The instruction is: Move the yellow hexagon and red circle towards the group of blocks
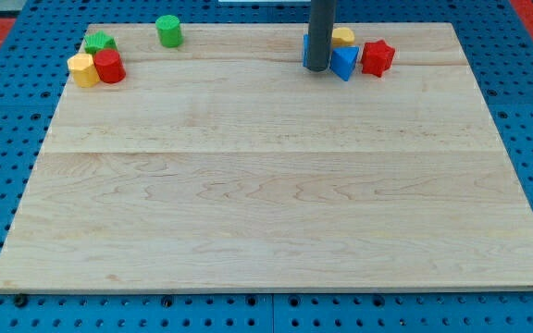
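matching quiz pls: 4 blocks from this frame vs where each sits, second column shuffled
Blocks:
1. green cylinder
2. red star
3. yellow hexagon
4. blue block

Places:
A. leftmost block, touching the red circle
B. just right of my tip
C. alone at the view's top, left of centre
D. rightmost block

Pairs: 1-C, 2-D, 3-A, 4-B

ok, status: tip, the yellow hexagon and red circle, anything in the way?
My tip at the top-right group, on the blue blocks. Yellow hexagon and red circle top left, touching, by the green star. Green cylinder stands between.
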